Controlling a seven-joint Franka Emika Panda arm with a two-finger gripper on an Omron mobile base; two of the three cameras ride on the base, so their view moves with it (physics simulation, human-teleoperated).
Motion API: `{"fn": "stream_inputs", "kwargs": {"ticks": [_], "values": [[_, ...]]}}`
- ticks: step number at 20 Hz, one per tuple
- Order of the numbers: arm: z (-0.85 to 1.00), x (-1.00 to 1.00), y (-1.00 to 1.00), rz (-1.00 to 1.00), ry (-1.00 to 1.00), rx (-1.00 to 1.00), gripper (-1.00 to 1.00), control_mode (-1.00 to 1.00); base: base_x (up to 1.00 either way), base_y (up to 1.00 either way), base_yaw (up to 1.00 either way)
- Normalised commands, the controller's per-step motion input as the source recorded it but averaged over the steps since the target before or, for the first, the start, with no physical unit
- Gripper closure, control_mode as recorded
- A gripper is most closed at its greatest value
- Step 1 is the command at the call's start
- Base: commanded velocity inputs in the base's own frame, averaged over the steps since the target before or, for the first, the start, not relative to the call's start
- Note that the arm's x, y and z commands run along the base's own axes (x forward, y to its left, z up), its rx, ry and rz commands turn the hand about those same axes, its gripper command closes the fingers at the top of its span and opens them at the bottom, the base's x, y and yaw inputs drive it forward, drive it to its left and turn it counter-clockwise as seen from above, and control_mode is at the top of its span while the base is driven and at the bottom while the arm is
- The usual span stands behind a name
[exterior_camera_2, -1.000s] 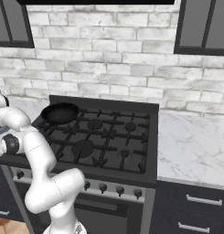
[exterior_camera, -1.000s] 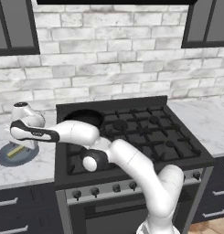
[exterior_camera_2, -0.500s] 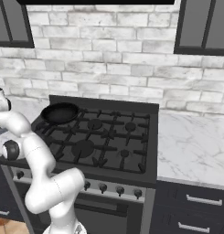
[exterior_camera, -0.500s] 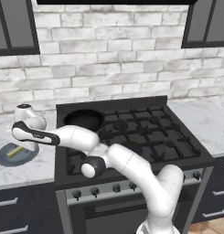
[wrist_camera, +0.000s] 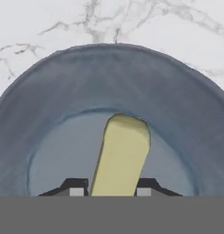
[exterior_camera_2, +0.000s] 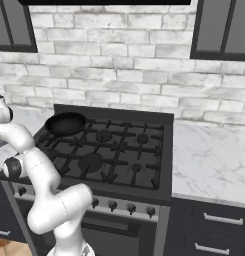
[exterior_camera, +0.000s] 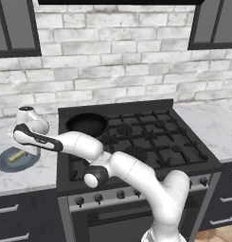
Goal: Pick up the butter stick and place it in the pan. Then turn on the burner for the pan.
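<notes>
Closing in on the pale yellow rectangular butter stick (wrist_camera: pixel 121 155), my two-finger gripper (wrist_camera: pixel 111 191) has a dark fingertip against each long side of the bar at the bottom centre of the hand view, so I judge it clamped on the butter. That bar lies flat in the well of a round blue-grey plate (wrist_camera: pixel 186 100), which fills the middle of the frame, with white veined marble counter (wrist_camera: pixel 49 23) across the top.

From the left base view, my white arm reaches to the far left of the frame, where the hand hangs over the same plate (exterior_camera: pixel 8 163) at the lower left; the butter stick (exterior_camera: pixel 15 156) shows as a small yellow sliver on it. The round shallow black frying pan (exterior_camera: pixel 86 124) sits on the rear left burner of the black gas stove (exterior_camera: pixel 150 142), left of centre, well apart from the plate.

From the right base view, the pan (exterior_camera_2: pixel 66 123) is at the left middle and the stove knobs (exterior_camera_2: pixel 129 208) run along the lower centre.

I expect the butter to be light, soft and greasy. Holding across its narrow width near the middle, with a gentle squeeze, should keep it from squashing or sliding out.
</notes>
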Motion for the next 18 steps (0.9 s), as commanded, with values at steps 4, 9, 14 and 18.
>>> {"fn": "stream_inputs", "kwargs": {"ticks": [4, 9, 14, 18], "values": [[0.45, 0.00, -0.54, 0.02, 0.00, -0.01, 1.00, -1.00, 0.00, 0.00, 0.00], [0.61, -0.10, -0.66, 0.00, 0.00, -0.01, 1.00, -1.00, 0.00, 0.00, 0.00], [0.45, -0.32, -0.76, 0.00, 0.00, -0.03, 1.00, -1.00, 0.00, 0.00, 0.00], [0.21, -0.37, -0.87, 0.00, 0.01, -0.06, 1.00, -1.00, 0.00, 0.00, 0.00]]}}
